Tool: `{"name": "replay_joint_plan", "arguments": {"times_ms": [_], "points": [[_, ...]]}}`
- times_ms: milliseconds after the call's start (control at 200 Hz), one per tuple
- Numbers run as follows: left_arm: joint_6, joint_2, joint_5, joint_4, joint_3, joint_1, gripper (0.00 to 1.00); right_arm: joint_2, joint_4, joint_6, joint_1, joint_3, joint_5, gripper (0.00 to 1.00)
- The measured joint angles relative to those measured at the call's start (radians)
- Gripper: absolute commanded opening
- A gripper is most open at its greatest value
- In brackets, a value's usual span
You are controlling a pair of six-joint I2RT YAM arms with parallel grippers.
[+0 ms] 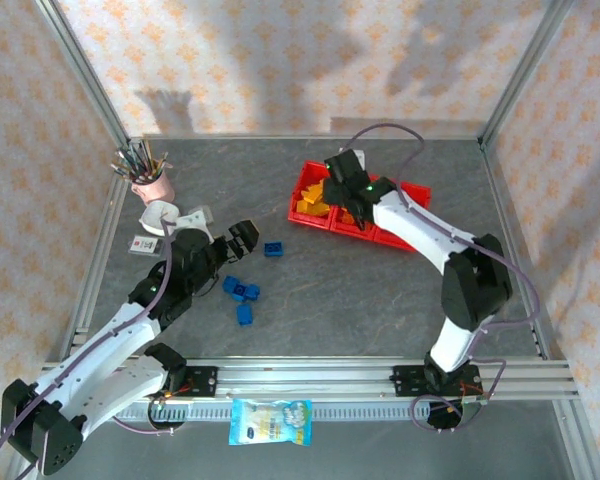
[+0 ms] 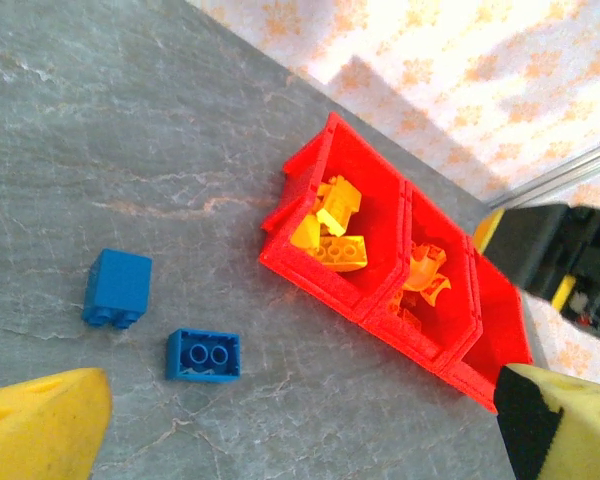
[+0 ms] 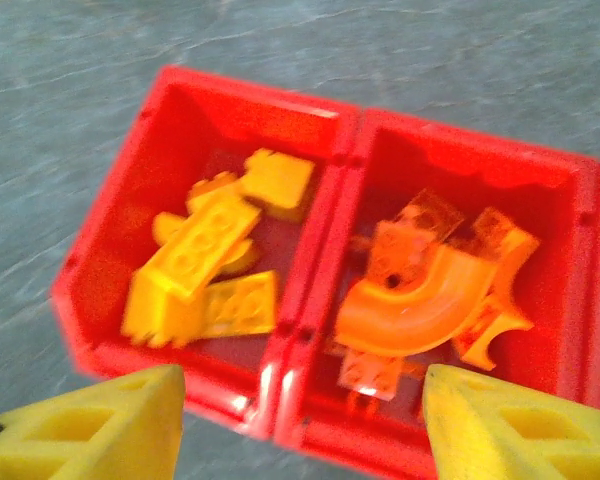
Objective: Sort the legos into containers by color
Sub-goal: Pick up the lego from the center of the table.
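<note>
The right gripper (image 3: pixel 300 405) hangs over the red tray (image 3: pixel 345 125), its fingers spread with nothing between them. Directly below, yellow bricks (image 3: pixel 205 260) lie in an end compartment. Orange bricks (image 3: pixel 430 215) fill the middle compartment beside it, with a curved arc (image 3: pixel 410 310) on top. The left gripper (image 2: pixel 300 410) is also spread and holds nothing, above the table (image 1: pixel 380 290). There, blue bricks (image 1: pixel 242 292) lie loose, well apart from the tray.

L pincer (image 2: pixel 295 420) & R pincer (image 3: pixel 298 400), both w/ jaws spread apart.
</note>
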Motion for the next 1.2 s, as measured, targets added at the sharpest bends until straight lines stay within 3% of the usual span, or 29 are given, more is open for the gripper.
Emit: {"name": "replay_joint_plan", "arguments": {"times_ms": [290, 591, 916, 1196], "points": [[-0.001, -0.071, -0.056, -0.065, -0.006, 0.0, 0.99, -0.048, 0.071, 0.014, 0.154, -0.119, -0.056, 0.7], [-0.017, -0.146, -0.121, -0.156, -0.03, 0.001, 0.99, 0.117, 0.129, 0.032, 0.272, -0.079, -0.093, 0.74], [-0.03, -0.186, -0.17, -0.207, -0.039, 0.006, 0.99, 0.323, 0.107, 0.041, 0.301, 0.103, -0.087, 0.82], [-0.031, -0.193, -0.185, -0.217, -0.05, 0.007, 0.99, 0.436, 0.07, 0.093, 0.307, 0.178, -0.068, 0.78]]}}
